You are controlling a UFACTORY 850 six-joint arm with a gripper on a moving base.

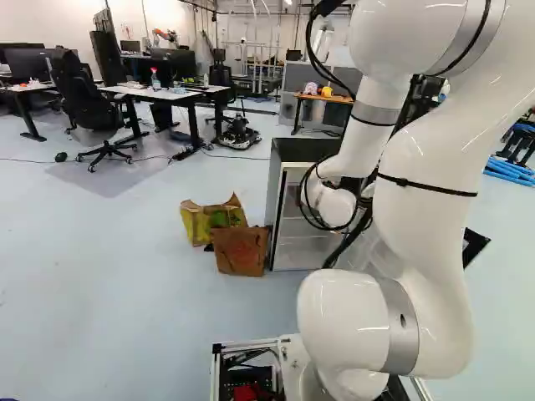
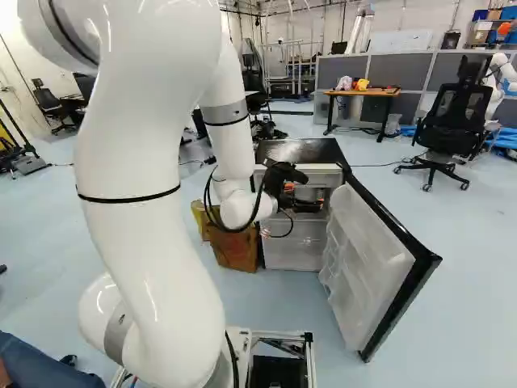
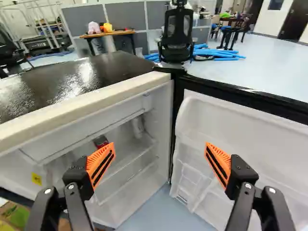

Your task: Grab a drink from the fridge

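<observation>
The small fridge (image 2: 299, 151) has a black top and white inside, and its door (image 2: 367, 257) hangs wide open. In front of the opening stands my gripper (image 2: 311, 192). From the wrist view, the gripper (image 3: 160, 154) is open, one finger towards the fridge compartment and the other towards the door (image 3: 240, 132), with nothing between them. Inside the compartment, a small dark red item (image 3: 100, 141), perhaps a drink can, shows just beyond the tip of the finger on the compartment's side. Its lower part is hidden by that finger.
A brown paper bag (image 1: 242, 250) and a yellow-green bag (image 1: 201, 222) stand against the fridge's side. Farther off are a wooden table (image 2: 362, 93), an office chair (image 2: 452, 121) and grey partitions. Another robot (image 2: 498, 77) stands behind that chair. Desks are farther back in the left base view.
</observation>
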